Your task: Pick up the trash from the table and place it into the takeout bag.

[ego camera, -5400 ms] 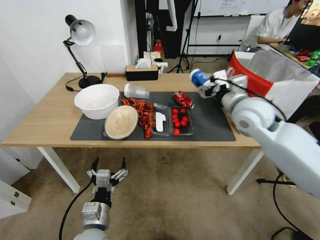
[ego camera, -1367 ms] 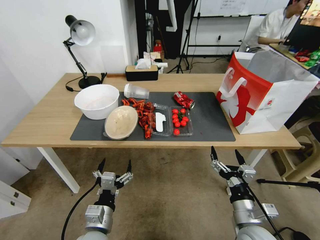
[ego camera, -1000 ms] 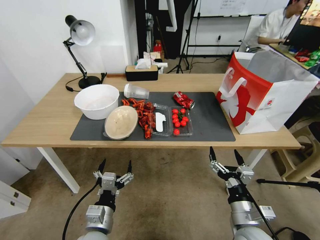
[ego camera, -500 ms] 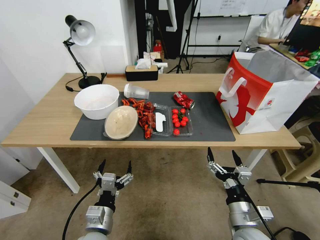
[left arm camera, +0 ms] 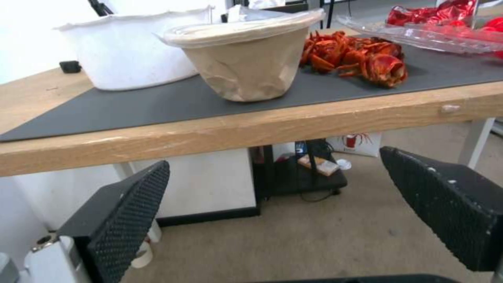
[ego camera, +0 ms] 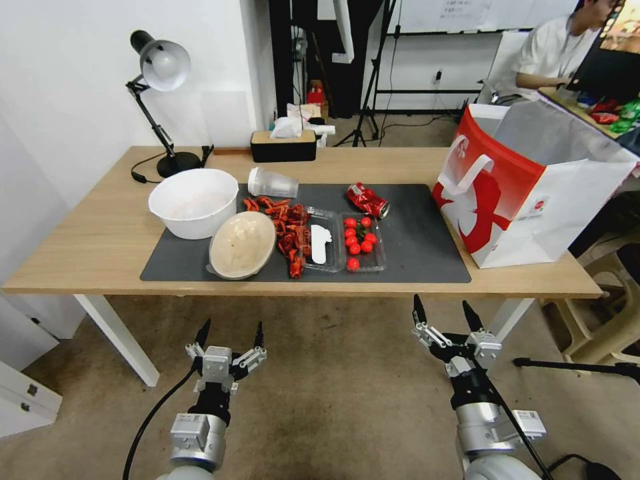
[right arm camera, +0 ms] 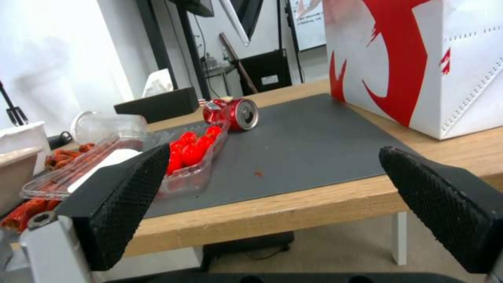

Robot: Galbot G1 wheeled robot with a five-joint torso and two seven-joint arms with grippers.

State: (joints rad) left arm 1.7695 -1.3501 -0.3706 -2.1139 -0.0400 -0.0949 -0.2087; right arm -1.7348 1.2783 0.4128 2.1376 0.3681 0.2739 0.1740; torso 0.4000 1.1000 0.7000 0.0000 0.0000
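- Both my claws hang below the near edge of the long light-wood table [ego camera: 93,253], over the carpet: my left gripper [ego camera: 227,333] under the round beige paper dish [ego camera: 241,244], my right gripper [ego camera: 443,313] under the mat's right end; each has its fingers spread wide and holds nothing
- I judge this a gap between picks: the tall red-and-white paper takeout bag [ego camera: 527,187] stands open at the table's right end, and trash is left on the dark grey mat [ego camera: 420,247]
- Left to collect: the crushed red can [ego camera: 367,199] lying on its side near the bag, the clear plastic cup [ego camera: 272,182] tipped over by the white bowl [ego camera: 193,202], the beige dish, red crayfish shells [ego camera: 288,230]
- The can looks the nearest pick for my right claw; that calls for lifting above the table edge, reaching forward, and closing across the dented body
- The bag's front shows a red figure on white and a small round logo on its white side; I can't read any wording, nor the can's label
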